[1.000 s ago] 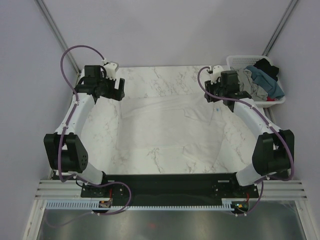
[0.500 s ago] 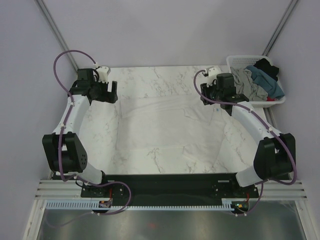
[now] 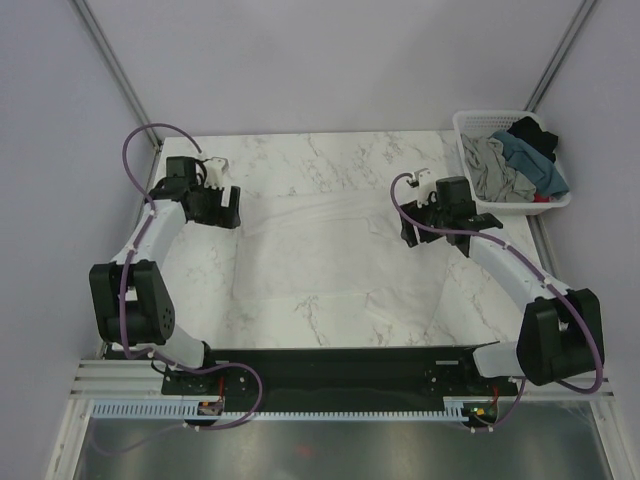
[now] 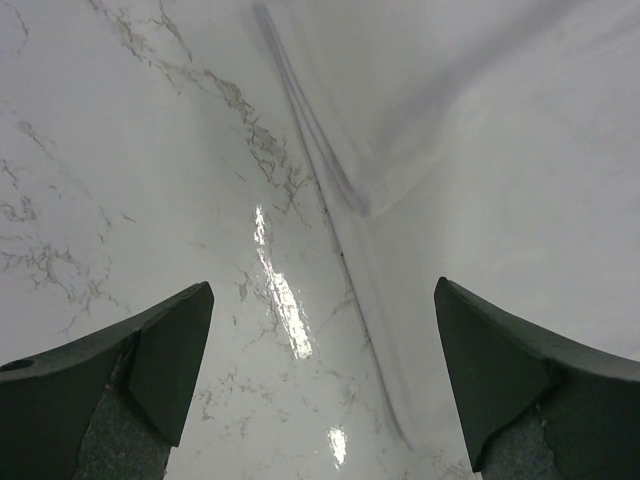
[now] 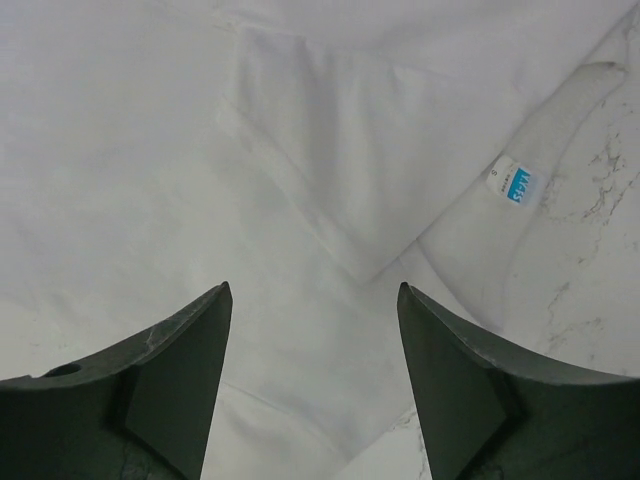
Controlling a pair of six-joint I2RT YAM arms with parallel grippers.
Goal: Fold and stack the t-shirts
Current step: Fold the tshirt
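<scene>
White t-shirt point(image 3: 330, 255) flat beneath right hand point(image 5: 312, 290), left hand point(image 4: 322, 285) over its edge

left arm point(image 3: 148, 232): reaching forward, wrist turned inward
left gripper point(image 4: 322, 285): fingers point(image 4: 150, 370) wide apart, empty, aimed down
right arm point(image 3: 512, 268): stretched forward and inward
right gripper point(image 5: 312, 287): fingers apart, empty, aimed down

Basket point(image 3: 515, 204) at far right, walls point(image 3: 60, 200) either side
</scene>
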